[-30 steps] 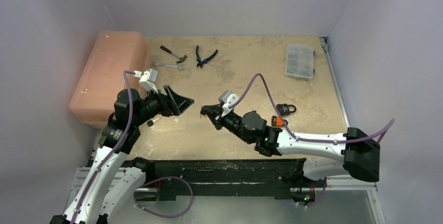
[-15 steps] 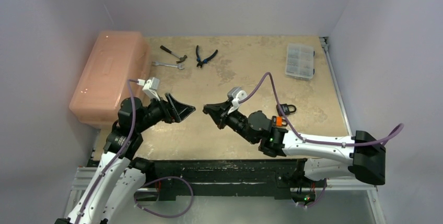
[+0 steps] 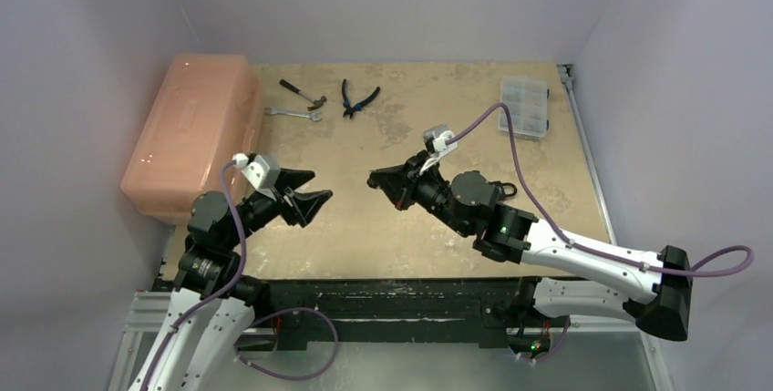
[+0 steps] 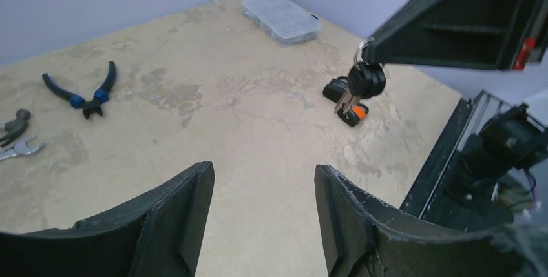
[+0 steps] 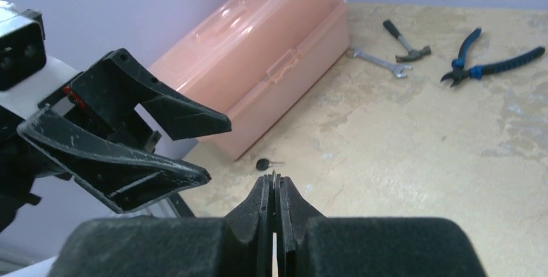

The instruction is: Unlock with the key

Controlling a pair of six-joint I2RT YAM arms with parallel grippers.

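My right gripper [image 5: 274,180] is shut on a thin key ring. In the left wrist view a bunch of black-headed keys [image 4: 366,80] hangs from that gripper's tip, one blade pointing down, well above the table. A black padlock [image 4: 335,88] lies on the table beyond them, with a small black-and-orange piece [image 4: 355,114] beside it. From above, the padlock [image 3: 507,190] peeks out behind the right arm. My left gripper [image 4: 263,170] is open and holds nothing. It faces the right gripper [image 3: 374,179] across a gap, left gripper [image 3: 319,184] to the left.
A pink toolbox [image 3: 191,131] lies along the left edge, with a single loose key [image 5: 262,164] on the table near its corner. Hammer [image 3: 304,93], wrench [image 3: 293,113] and pliers [image 3: 358,97] lie at the back. A clear organiser box [image 3: 524,107] sits back right.
The right arm has carried the keys farther back and to the right. The left arm has barely moved, but its gripper has rolled and its jaws have narrowed a little.
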